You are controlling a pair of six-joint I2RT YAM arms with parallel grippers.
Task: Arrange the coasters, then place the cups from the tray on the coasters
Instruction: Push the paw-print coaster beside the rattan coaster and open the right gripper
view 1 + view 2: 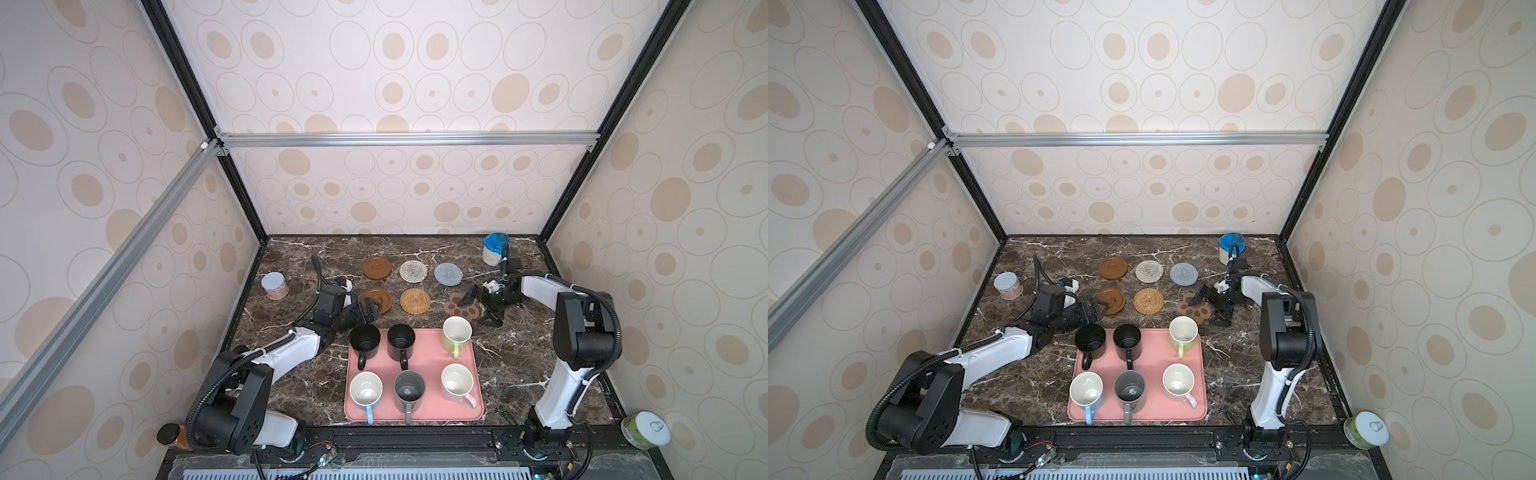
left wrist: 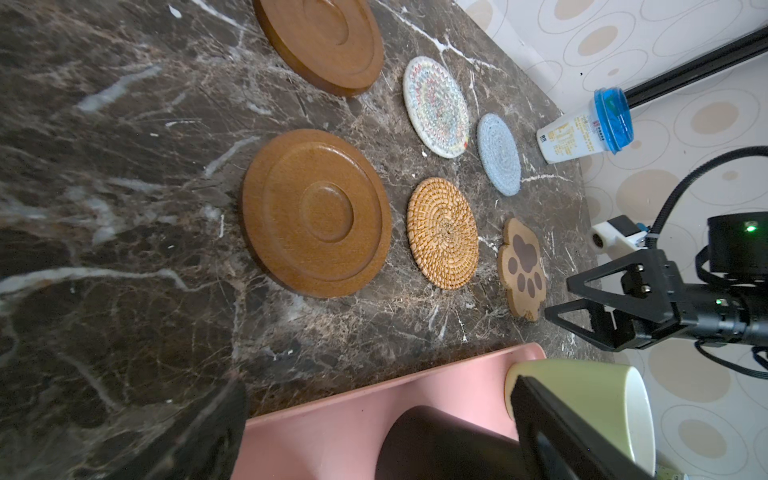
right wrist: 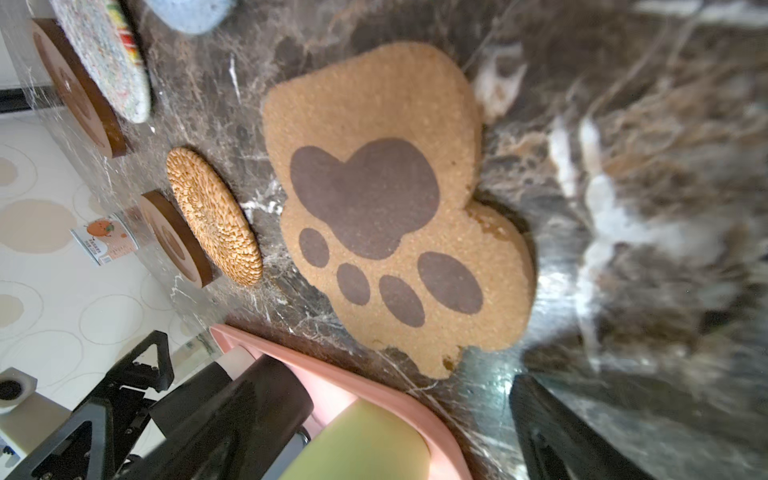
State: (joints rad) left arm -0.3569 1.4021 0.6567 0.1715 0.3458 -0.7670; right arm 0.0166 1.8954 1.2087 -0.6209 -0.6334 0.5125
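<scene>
**Q:** Where did the coasters and the cups lie?

**A:** On the dark marble bench (image 1: 511, 361), six coasters sat in two rows of three, just beyond the far edge of the flat pink rectangular tray (image 1: 432, 361). The far row, from left to right, held a brown ringed wooden disc (image 1: 377, 268), a whitish woven round (image 1: 413, 271) and a grey-blue woven round (image 1: 448, 274). The near row held a second brown ringed disc (image 1: 384, 296), a tan rattan round (image 1: 415, 301) and a brown paw-shaped cork mat (image 1: 459, 309). All six mugs stood upright on the tray with their handles pointing towards the near edge. At the far side of the tray were a black mug (image 1: 365, 338), a second black mug (image 1: 401, 337) and a light green mug (image 1: 456, 331). At the near side were a light blue mug with a white inside (image 1: 365, 388), a dark grey mug (image 1: 409, 388) and a pale pink mug (image 1: 457, 382).

**Q:** And the jaws?

**A:** Both pairs gaped wide and held nothing. The left jaws hovered over the near edge of the second brown ringed disc. The right jaws sat just right of the paw-shaped mat, and in a top view one finger overlapped its right edge.

**Q:** Which cup suited which arm?

**A:** The paw-shaped mat still sat out of line, so straightening it seemed the next step. The first black mug lay directly nearward of the left jaws, so the left arm (image 1: 291, 353) was closer to it. The light green mug lay nearward and to the left of the right jaws, so the right arm (image 1: 582, 328) was closer to that one. Each handle pointed away from the jaws, so a grip on the far rim looked likeliest.
</scene>
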